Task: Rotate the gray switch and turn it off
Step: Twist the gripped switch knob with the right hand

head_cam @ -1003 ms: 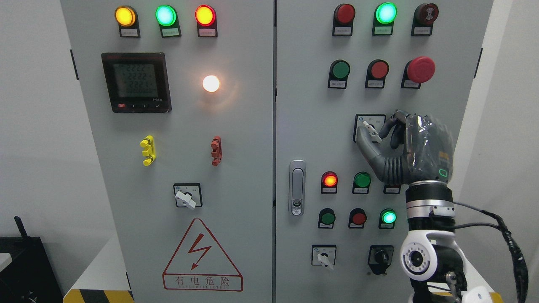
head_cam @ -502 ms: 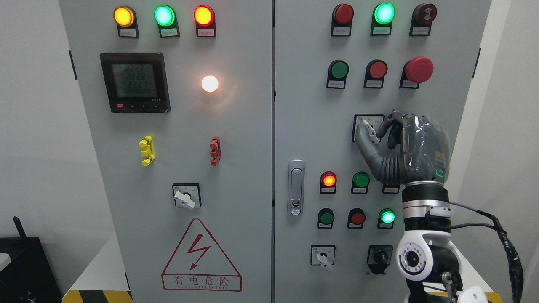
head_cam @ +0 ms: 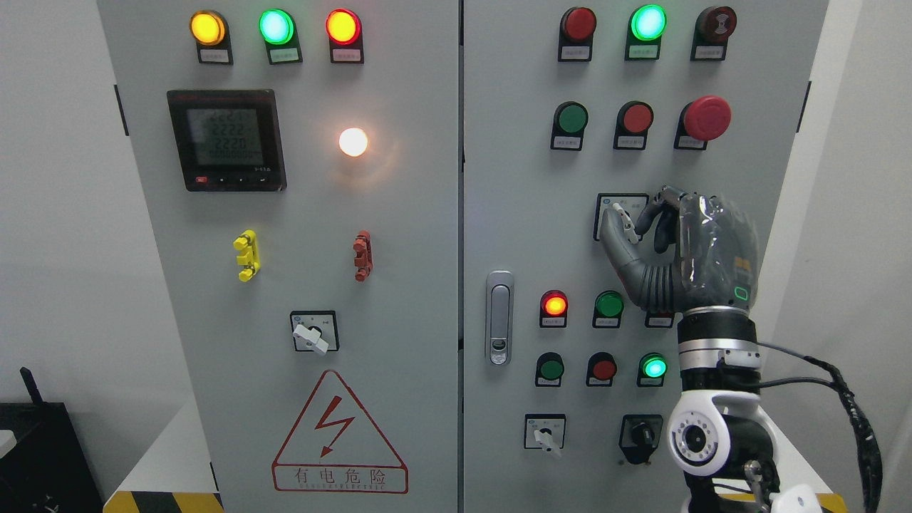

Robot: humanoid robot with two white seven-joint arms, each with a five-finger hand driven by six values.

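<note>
Switch lever (head_cam: 623,217) turned — right hand (head_cam: 670,246) gripping

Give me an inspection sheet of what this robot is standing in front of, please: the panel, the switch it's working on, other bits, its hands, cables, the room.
Surface: grey two-door electrical cabinet, upright, doors closed.
Job's things: gray switch on the right door, its white lever tilted, pinched by the fingers.
Clutter: meter display, lit white lamp, red mushroom button, three other rotary switches; lightning warning label.
Hands: right hand thumb and fingers closed on the gray switch; left hand not in view.
Cables: black cable looping from the right wrist.
Surroundings: white walls; black object at lower left.
</note>
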